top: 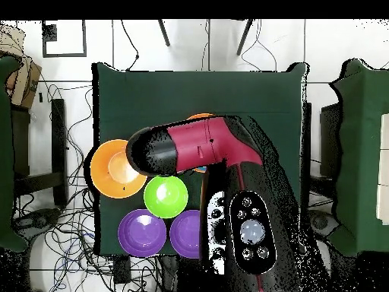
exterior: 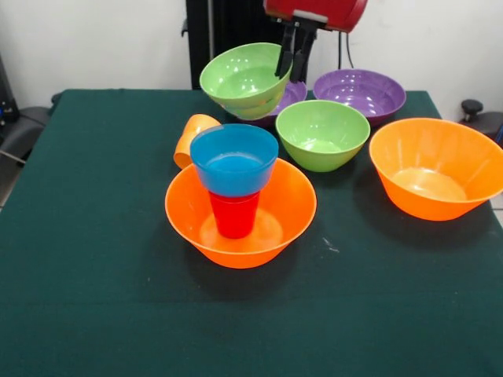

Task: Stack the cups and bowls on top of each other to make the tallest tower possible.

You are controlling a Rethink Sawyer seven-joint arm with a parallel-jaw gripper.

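Observation:
My gripper [exterior: 291, 72] is shut on the rim of a green bowl [exterior: 240, 78], which hangs tilted high up in front of a purple bowl [exterior: 292, 97] at the back. The tower stands in the middle: a large orange bowl [exterior: 291, 206] holds an upright red cup [exterior: 234, 216] with a blue bowl [exterior: 234, 161] on top of it. Behind the tower's left side an orange cup [exterior: 191, 135] lies on its side. In the overhead view the arm [top: 197, 148] hides the gripper and most of the tower.
A second green bowl [exterior: 322, 133] [top: 166, 196] sits right of the tower, with a second purple bowl [exterior: 361, 93] [top: 142, 233] behind it. Another large orange bowl [exterior: 436, 169] [top: 114, 169] is at the right edge of the green cloth [exterior: 94, 298].

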